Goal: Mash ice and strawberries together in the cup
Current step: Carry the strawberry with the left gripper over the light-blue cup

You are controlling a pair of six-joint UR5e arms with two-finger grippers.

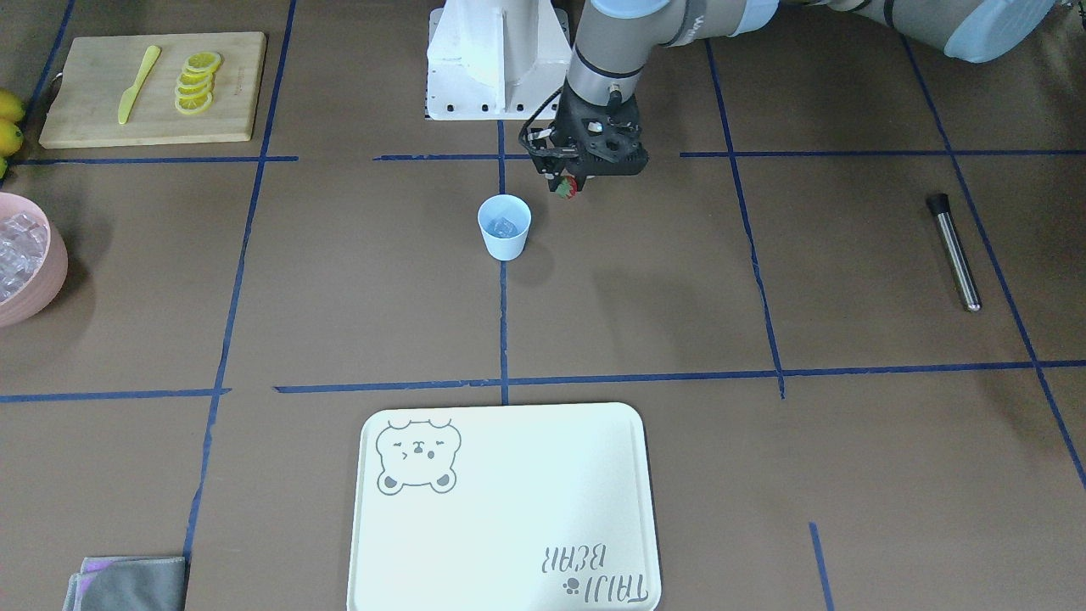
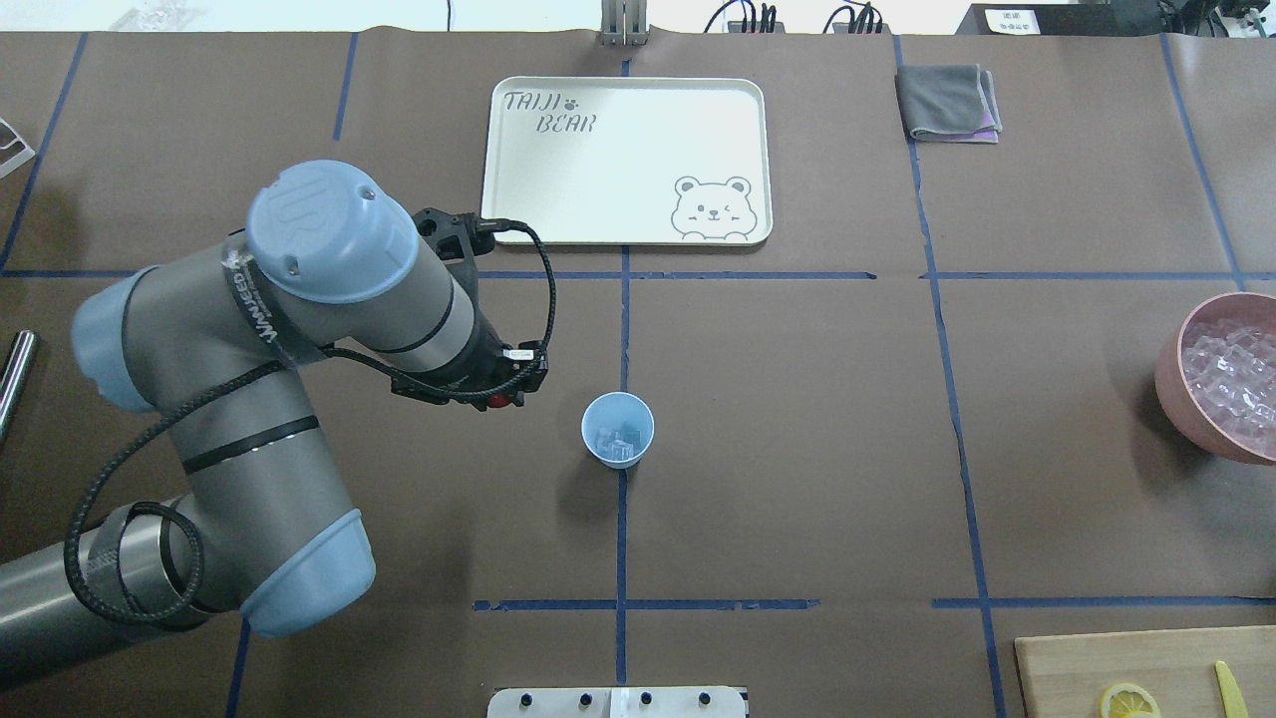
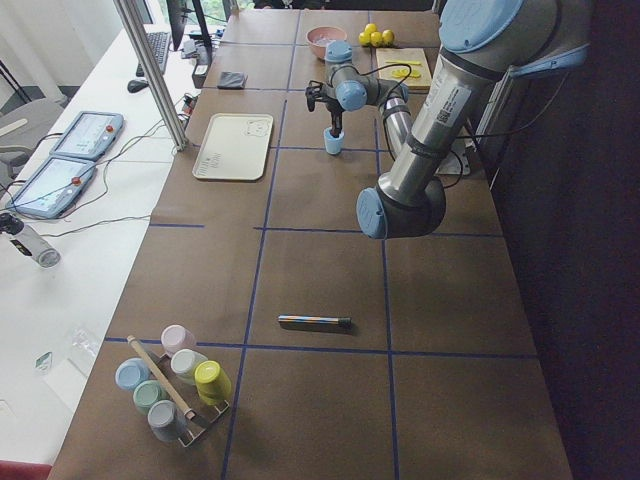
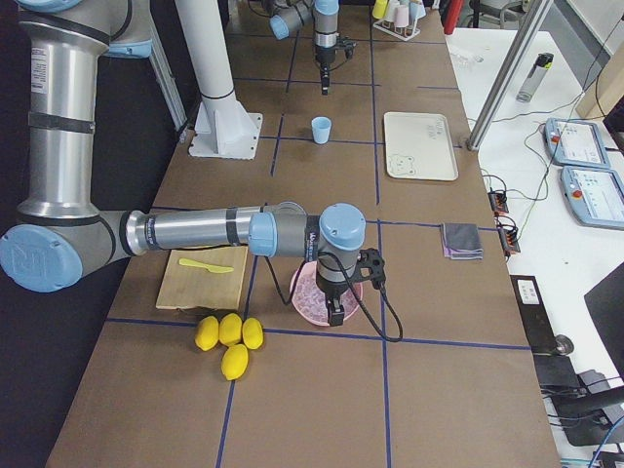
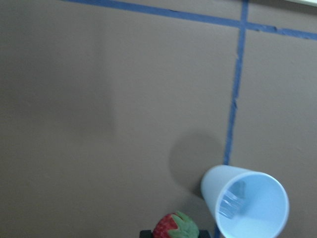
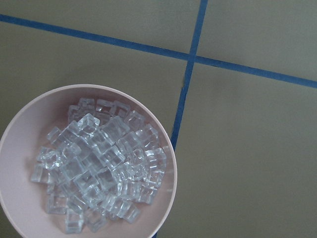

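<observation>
The pale-blue cup (image 1: 504,227) stands upright near the table's middle, with a few ice cubes (image 2: 618,439) at its bottom. My left gripper (image 1: 563,182) hangs a little above the table just beside the cup, not over its mouth, and is shut on a red strawberry (image 1: 568,189) with a green cap. The left wrist view shows the strawberry (image 5: 174,227) at the bottom edge and the cup (image 5: 247,206) to its right. My right gripper (image 4: 336,312) hovers over the pink bowl (image 4: 307,292); I cannot tell whether it is open or shut.
The pink bowl (image 6: 163,198) is heaped with ice cubes (image 6: 99,168) at the robot's right. A metal rod (image 1: 954,252) lies at the robot's left. A pale tray (image 2: 626,160), a grey cloth (image 2: 947,102), and a cutting board (image 1: 153,89) with lemon slices and a yellow knife ring the middle.
</observation>
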